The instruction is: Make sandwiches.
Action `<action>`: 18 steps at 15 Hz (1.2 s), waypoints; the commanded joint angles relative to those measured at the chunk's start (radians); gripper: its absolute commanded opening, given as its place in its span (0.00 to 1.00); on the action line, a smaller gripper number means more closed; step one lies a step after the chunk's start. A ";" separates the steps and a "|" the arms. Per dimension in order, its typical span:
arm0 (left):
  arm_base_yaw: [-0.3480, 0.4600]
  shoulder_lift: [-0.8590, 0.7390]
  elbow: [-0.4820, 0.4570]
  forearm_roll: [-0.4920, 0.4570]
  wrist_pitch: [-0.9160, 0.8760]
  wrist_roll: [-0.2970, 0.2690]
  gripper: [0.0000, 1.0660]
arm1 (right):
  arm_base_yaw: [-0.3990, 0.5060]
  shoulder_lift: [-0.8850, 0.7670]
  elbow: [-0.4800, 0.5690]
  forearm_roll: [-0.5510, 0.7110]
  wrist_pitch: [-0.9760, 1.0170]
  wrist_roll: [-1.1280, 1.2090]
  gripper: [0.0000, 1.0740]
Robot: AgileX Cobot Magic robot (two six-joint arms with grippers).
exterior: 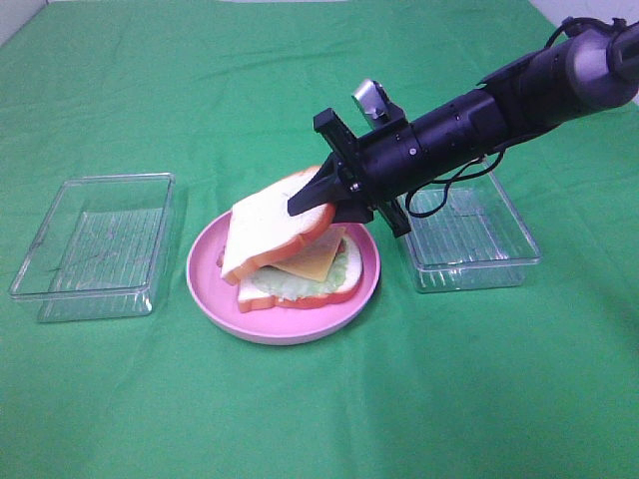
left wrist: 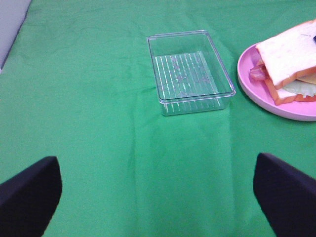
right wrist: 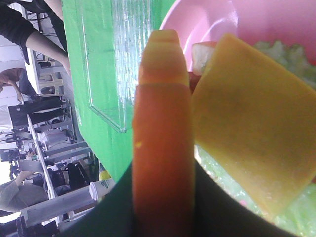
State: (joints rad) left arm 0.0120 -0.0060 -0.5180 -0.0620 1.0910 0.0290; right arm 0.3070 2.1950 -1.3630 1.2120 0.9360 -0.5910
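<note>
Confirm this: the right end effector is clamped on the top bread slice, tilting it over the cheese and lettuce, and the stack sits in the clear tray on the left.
One detail is wrong. The right end effector does clamp the tilted top bread slice over the cheese and lettuce, but the stack sits on the pink plate, not in the left clear tray, which holds nothing. The exterior high view shows this.

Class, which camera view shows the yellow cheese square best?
The right wrist view: the cheese square fills the frame close up. The high view shows one corner under the top bread slice; the left wrist view shows only a sliver.
</note>
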 commanded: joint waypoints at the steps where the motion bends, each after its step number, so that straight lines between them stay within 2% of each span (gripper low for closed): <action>1: 0.002 -0.011 0.002 0.001 -0.015 -0.004 0.94 | -0.001 -0.003 -0.008 -0.012 0.007 -0.006 0.08; 4: 0.002 -0.011 0.002 0.002 -0.015 -0.004 0.94 | -0.001 -0.003 -0.008 -0.036 0.006 0.012 0.47; 6: 0.002 -0.011 0.002 0.003 -0.015 -0.004 0.94 | -0.003 -0.003 -0.008 -0.107 -0.004 0.043 0.64; 11: 0.002 -0.011 0.002 0.004 -0.015 -0.004 0.94 | -0.003 -0.113 -0.008 -0.372 -0.027 0.198 0.65; 16: 0.002 -0.011 0.002 0.004 -0.015 -0.004 0.94 | -0.010 -0.305 -0.008 -0.750 -0.036 0.392 0.74; 17: 0.002 -0.011 0.002 0.004 -0.015 -0.004 0.94 | -0.099 -0.392 -0.008 -0.869 -0.029 0.462 0.74; 18: 0.002 -0.011 0.002 0.004 -0.015 -0.004 0.94 | -0.173 -0.415 -0.008 -0.905 -0.013 0.462 0.74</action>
State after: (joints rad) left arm 0.0120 -0.0060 -0.5180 -0.0610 1.0910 0.0290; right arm 0.1520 1.7900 -1.3650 0.3410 0.9120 -0.1420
